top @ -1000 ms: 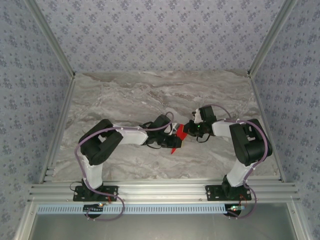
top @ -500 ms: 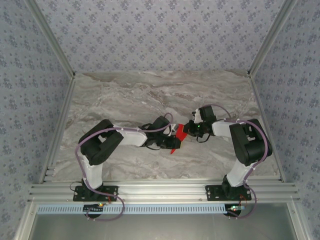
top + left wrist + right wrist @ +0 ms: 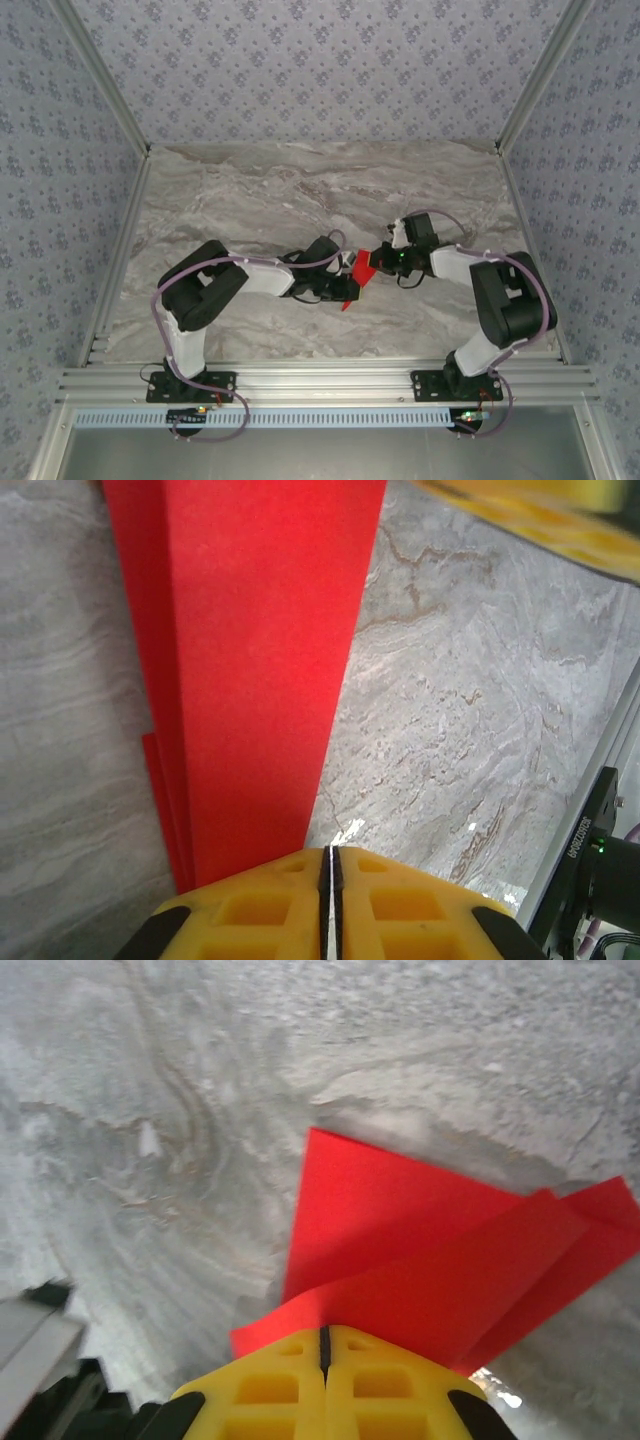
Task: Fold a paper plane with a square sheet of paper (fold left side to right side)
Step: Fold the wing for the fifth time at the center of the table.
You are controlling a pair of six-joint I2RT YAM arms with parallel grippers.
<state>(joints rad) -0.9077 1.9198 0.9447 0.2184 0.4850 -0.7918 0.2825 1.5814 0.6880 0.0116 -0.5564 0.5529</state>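
The square sheet of paper (image 3: 362,272) is bright red and creased into a narrow, pointed, layered paper plane shape, lying on the marble table between my two grippers. In the left wrist view the paper (image 3: 260,660) is a long strip running under the left finger of my left gripper (image 3: 328,855), whose jaws are together with nothing between them. In the top view the left gripper (image 3: 350,285) is at the paper's near end. My right gripper (image 3: 380,262) is at the far end. Its shut tips (image 3: 323,1330) rest over a raised flap of the paper (image 3: 400,1250).
The marble tabletop (image 3: 250,200) is bare around the paper. Aluminium rails (image 3: 300,380) run along the near edge and both sides. A yellow finger of the right gripper (image 3: 540,520) shows blurred at the top right of the left wrist view.
The left jaws have closed further. The right arm's elbow has swung out to the right and down, and the paper's near tip has shifted slightly.
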